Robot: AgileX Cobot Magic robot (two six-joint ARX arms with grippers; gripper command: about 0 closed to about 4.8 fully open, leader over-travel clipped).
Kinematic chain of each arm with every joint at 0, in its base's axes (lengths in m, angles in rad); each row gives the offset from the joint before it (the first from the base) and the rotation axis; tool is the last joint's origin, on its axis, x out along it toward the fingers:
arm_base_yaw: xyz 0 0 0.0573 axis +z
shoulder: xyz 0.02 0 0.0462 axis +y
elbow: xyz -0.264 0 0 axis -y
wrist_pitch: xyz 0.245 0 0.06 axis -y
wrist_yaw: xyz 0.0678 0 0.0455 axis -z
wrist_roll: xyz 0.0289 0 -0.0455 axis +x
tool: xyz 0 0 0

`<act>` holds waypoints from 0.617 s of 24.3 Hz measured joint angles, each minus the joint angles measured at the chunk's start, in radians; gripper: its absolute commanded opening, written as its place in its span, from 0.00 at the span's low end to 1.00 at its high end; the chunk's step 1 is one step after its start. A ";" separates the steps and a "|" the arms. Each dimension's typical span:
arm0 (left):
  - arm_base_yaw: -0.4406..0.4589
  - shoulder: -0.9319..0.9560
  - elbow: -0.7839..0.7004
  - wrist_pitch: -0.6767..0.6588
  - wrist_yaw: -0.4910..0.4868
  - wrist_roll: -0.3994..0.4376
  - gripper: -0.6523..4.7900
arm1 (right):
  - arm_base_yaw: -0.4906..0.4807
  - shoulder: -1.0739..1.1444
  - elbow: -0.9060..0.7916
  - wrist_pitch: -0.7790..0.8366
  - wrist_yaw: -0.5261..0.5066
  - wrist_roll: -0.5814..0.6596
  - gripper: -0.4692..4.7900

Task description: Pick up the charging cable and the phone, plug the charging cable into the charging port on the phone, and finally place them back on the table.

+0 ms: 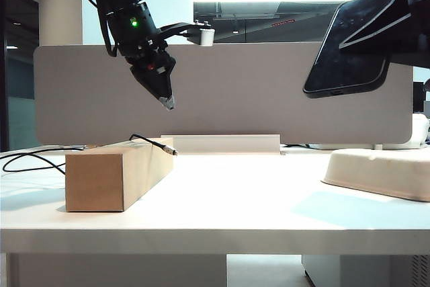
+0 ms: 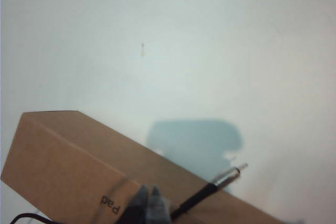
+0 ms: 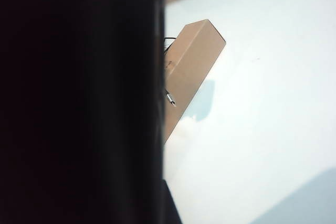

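Note:
The charging cable (image 1: 153,141) lies across the top of a cardboard box (image 1: 114,173), and its silver plug (image 1: 172,151) sticks out past the box's right edge. My left gripper (image 1: 166,102) hangs above that plug, pointing down, shut and empty. In the left wrist view its tips (image 2: 149,199) sit beside the cable's black collar (image 2: 202,196) without touching it. The phone (image 1: 351,45) is held tilted high on the right, with my right gripper (image 1: 398,13) shut on its upper end. It fills the left half of the right wrist view as a dark mass (image 3: 79,98). The charging port cannot be made out.
The white table (image 1: 235,213) carries the box on the left and a cream-white pad (image 1: 383,173) on the right. A grey divider panel (image 1: 269,92) stands at the back. The cable trails off the table's left side (image 1: 27,160).

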 measured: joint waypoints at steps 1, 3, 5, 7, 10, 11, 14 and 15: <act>-0.004 0.000 0.000 -0.016 -0.003 0.026 0.29 | 0.000 0.000 0.000 0.000 0.000 -0.001 0.08; -0.010 0.003 0.000 -0.054 -0.003 0.079 0.36 | 0.000 0.000 0.000 0.000 0.000 -0.003 0.08; -0.016 0.006 0.000 -0.087 -0.004 0.133 0.38 | 0.000 0.000 0.000 0.000 0.000 -0.011 0.08; -0.021 0.017 0.000 -0.113 -0.016 0.211 0.40 | 0.000 0.000 0.000 -0.001 0.000 -0.017 0.08; -0.029 0.021 0.000 -0.113 -0.061 0.272 0.40 | 0.000 0.000 0.000 -0.002 0.000 -0.018 0.08; -0.032 0.024 0.000 -0.112 -0.063 0.283 0.40 | 0.000 -0.001 0.000 -0.004 0.000 -0.018 0.08; -0.051 0.059 0.000 -0.111 -0.067 0.315 0.40 | 0.000 0.000 0.000 -0.034 0.000 -0.018 0.08; -0.057 0.065 0.000 -0.109 -0.069 0.317 0.40 | 0.000 0.000 0.000 -0.039 0.000 -0.018 0.08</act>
